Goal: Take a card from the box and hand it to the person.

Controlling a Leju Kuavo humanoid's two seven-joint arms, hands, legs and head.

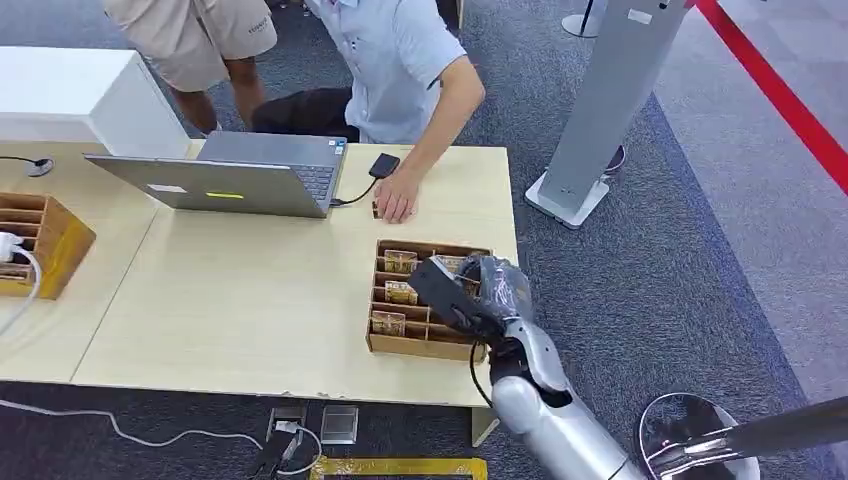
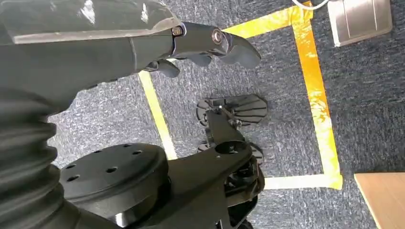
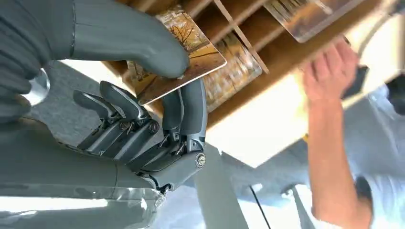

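Silver and bent at the elbow, the robot's right arm reaches over the wooden box (image 1: 430, 345) at the table's (image 1: 250, 300) near right corner. Its right hand (image 3: 143, 114) pinches a card (image 3: 191, 57) between thumb and fingers, just above the compartments. Beyond the box, the person's hand (image 1: 397, 198) rests on the table. Hanging over the carpet, the left hand (image 2: 191, 47) holds nothing, fingers loosely curled.
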